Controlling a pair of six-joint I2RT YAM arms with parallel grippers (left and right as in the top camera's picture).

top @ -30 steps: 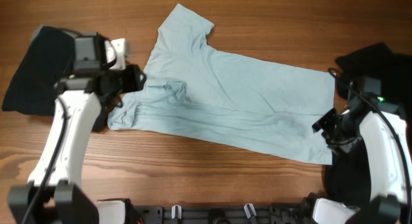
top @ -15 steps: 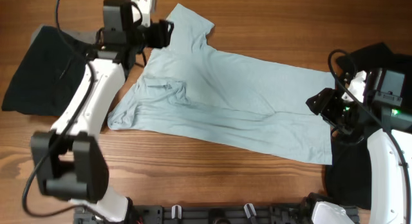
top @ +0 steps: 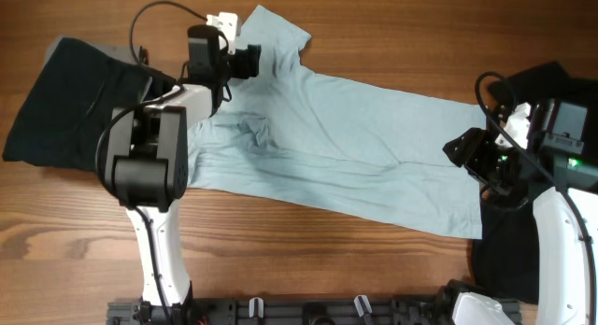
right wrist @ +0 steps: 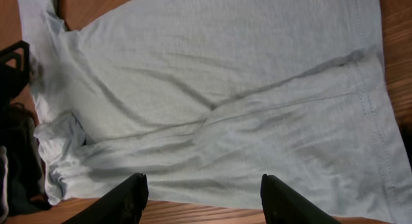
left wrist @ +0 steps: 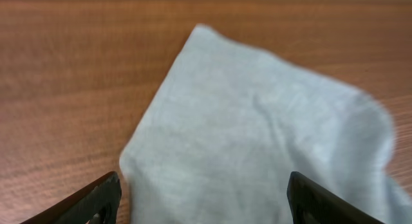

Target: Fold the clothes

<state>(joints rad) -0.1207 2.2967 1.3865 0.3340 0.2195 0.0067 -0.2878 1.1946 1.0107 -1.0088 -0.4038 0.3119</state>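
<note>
The light-blue T-shirt [top: 355, 138] lies spread on the wooden table [top: 308, 260], its sleeve [left wrist: 257, 121] just ahead of the left claw [left wrist: 205, 185], which is wide open and empty, its bottom part below the right claw [right wrist: 203, 182], partly open and empty, and black clothes [top: 56, 101] farther back behind the left claw.

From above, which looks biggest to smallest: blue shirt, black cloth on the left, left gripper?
1. Blue shirt, largest.
2. Black cloth, next.
3. Left gripper, smallest, even though it is nearer the camera.
</note>
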